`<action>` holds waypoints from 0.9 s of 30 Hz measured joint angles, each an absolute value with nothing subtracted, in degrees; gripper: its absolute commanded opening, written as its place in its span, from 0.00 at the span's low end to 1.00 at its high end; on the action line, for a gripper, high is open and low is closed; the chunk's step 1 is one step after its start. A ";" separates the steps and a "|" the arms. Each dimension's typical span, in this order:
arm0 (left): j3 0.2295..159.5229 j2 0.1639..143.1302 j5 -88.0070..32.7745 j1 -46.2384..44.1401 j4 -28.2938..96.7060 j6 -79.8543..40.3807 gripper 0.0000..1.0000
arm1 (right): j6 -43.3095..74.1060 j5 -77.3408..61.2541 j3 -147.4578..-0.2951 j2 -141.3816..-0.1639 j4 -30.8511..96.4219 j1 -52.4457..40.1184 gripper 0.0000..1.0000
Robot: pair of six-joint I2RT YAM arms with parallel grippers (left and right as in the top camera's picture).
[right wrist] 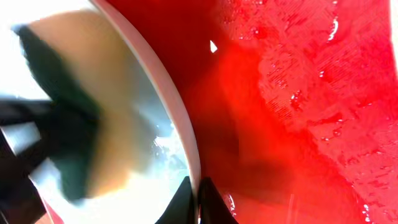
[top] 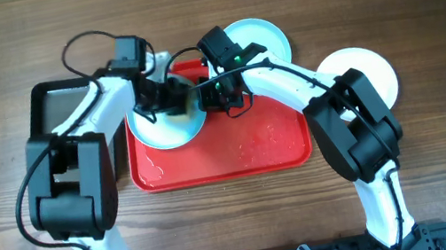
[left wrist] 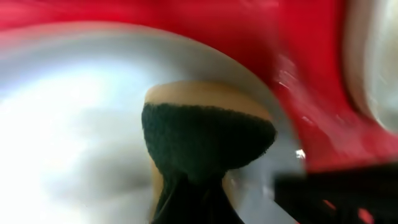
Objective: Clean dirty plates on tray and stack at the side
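Overhead view. Li: Where is the plate [top: 167, 131] now?
Mei: On the left part of the tray [top: 280, 147]. It is at the scrubbing step, I think.
Li: The pincers?
Mei: Right pincer [right wrist: 198, 200] is closed on its rim. Left pincer [top: 165, 98] squeezes a sponge [left wrist: 205, 140] pressed on its face.
Li: Next?
Mei: Probably finish wiping, then carry it beside the white plate [top: 375, 65] on the bench [top: 444, 162].

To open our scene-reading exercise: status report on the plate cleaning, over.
Left gripper shut on sponge, sponge on turquoise plate. Right gripper pinching that plate's rim, on red tray. Nothing blocking.
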State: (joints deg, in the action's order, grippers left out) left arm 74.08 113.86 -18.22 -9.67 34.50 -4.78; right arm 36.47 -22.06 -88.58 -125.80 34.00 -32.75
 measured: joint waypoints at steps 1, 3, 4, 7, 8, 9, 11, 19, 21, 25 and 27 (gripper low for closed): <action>75.11 113.86 -15.42 -8.60 35.14 -6.00 0.04 | 36.32 -22.06 -88.58 -125.80 34.00 -32.80 0.04; 77.45 113.89 -9.32 -6.15 37.89 -8.38 0.04 | 36.14 -22.09 -88.58 -125.80 34.00 -32.80 0.04; 78.67 113.89 -6.85 -4.91 39.55 -9.23 0.04 | 36.10 -22.13 -88.58 -125.80 33.95 -32.82 0.04; 81.06 113.86 -3.09 -3.57 43.94 -10.96 0.04 | 35.90 -22.50 -88.58 -125.80 34.22 -33.12 0.04; 81.80 113.89 -2.63 -3.66 45.76 -11.70 0.04 | 35.68 -22.55 -88.58 -125.80 34.63 -33.19 0.04; 82.67 113.86 -2.68 -3.77 48.12 -12.40 0.04 | 35.24 -22.76 -88.58 -125.78 35.18 -33.23 0.04; 84.27 113.78 -3.31 -3.62 51.48 -13.28 0.04 | 34.24 -22.57 -88.55 -125.32 37.41 -33.23 0.04; 88.01 107.85 -8.32 -3.20 53.67 -14.52 0.04 | 29.15 -12.62 -88.31 -116.68 46.68 -33.30 0.04; 88.36 107.42 -8.64 -3.20 53.63 -14.55 0.04 | 28.34 -8.23 -88.31 -111.26 47.40 -33.30 0.04; 88.36 107.44 -8.91 -3.20 53.67 -14.81 0.04 | 27.73 3.49 -88.33 -103.33 49.23 -33.98 0.04; 88.36 107.44 -8.91 -3.20 53.67 -14.96 0.04 | 27.70 9.87 -88.33 -102.37 50.19 -35.24 0.04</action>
State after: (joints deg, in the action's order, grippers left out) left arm 88.36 107.44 -8.91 -3.20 53.67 -14.96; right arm 27.70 9.87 -88.33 -102.37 50.19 -35.24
